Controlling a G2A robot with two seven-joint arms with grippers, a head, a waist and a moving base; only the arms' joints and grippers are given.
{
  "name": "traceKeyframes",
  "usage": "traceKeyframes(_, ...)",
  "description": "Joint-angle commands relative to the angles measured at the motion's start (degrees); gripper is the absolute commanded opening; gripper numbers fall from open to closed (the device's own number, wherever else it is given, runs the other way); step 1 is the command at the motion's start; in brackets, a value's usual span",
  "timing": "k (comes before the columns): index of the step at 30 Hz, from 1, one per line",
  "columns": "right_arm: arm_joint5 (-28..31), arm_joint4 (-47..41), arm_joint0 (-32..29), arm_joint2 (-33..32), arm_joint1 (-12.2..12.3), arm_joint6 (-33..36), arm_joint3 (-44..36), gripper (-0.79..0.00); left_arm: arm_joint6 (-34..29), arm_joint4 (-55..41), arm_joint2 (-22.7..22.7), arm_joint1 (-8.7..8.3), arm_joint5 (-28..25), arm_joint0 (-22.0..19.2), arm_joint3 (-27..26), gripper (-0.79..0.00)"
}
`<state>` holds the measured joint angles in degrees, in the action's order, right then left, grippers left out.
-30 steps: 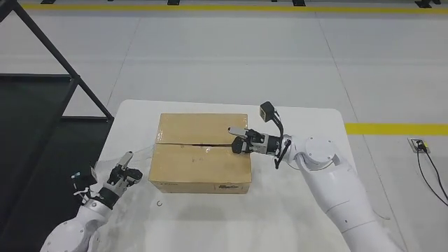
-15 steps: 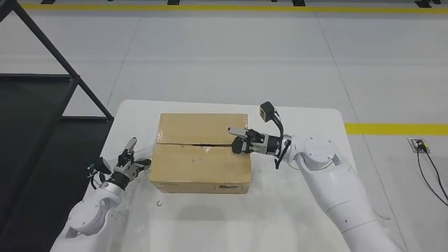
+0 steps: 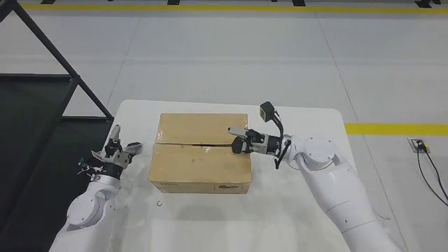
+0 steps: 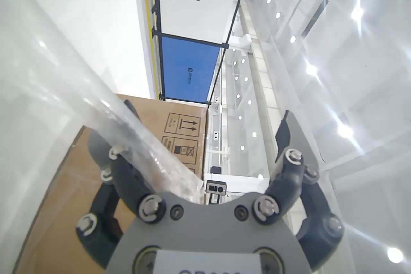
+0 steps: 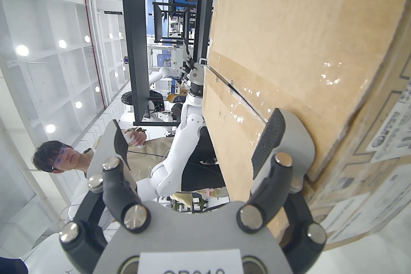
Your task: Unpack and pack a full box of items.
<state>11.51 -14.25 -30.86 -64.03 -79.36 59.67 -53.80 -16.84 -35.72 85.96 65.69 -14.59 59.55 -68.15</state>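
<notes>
Film [image 4: 144, 140], clear and crinkled, lies across one finger of the left hand [image 4: 207, 118], whose two fingers stand wide apart with nothing clamped between them. Where the strip comes from I cannot tell. In the top view this hand [image 3: 115, 155] sits over the left edge of the tabletop [image 3: 294, 210], near the box's left end but apart from it.

The box [image 3: 201, 155] stands closed in the middle of the tabletop, long side running left to right, its two top flaps meeting along a centre seam [image 3: 199, 142]. A dark slit runs along that seam [image 5: 237, 92], bordered by glossy tape, so the flaps look already parted there.

The right hand [image 3: 238, 142] is at the right end of the seam, fingers spread, one pad resting on the box top [image 5: 289, 31] just beside the slit and the other out in free air.

Judged from this, the carton is stiff corrugated board and, being full, probably heavy, so it should stay put while the flaps are worked. The flaps will bend rather than break. The taped band looks slick, a poor place for pads. The best hold is likely a flap's free edge at the slit, near an end, with one finger slipped under it
</notes>
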Motion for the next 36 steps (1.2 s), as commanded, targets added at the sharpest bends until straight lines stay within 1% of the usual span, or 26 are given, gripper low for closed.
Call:
traceKeyframes(1, 0.0, 0.0, 0.0, 0.0, 0.0, 0.0, 0.0, 0.0, 0.0, -0.3, 0.4, 0.05, -0.3, -0.1, -0.7, 0.0)
traceKeyframes(9, 0.0, 0.0, 0.0, 0.0, 0.0, 0.0, 0.0, 0.0, 1.0, -0.2, 1.6, 0.22, -1.7, 0.4, -4.5, 0.0)
traceKeyframes(14, 0.0, 0.0, 0.0, 0.0, 0.0, 0.0, 0.0, 0.0, 1.7, 0.1, 2.2, 0.3, -1.5, 0.9, -6.8, 0.0)
traceKeyframes(26, 0.0, 0.0, 0.0, 0.0, 0.0, 0.0, 0.0, 0.0, 1.5, 0.7, 3.8, 0.5, -3.5, 1.0, -8.4, 0.0)
traceKeyframes(36, 0.0, 0.0, 0.0, 0.0, 0.0, 0.0, 0.0, 0.0, 1.5, 1.3, 5.4, 0.52, -3.7, 0.5, -9.7, 0.0)
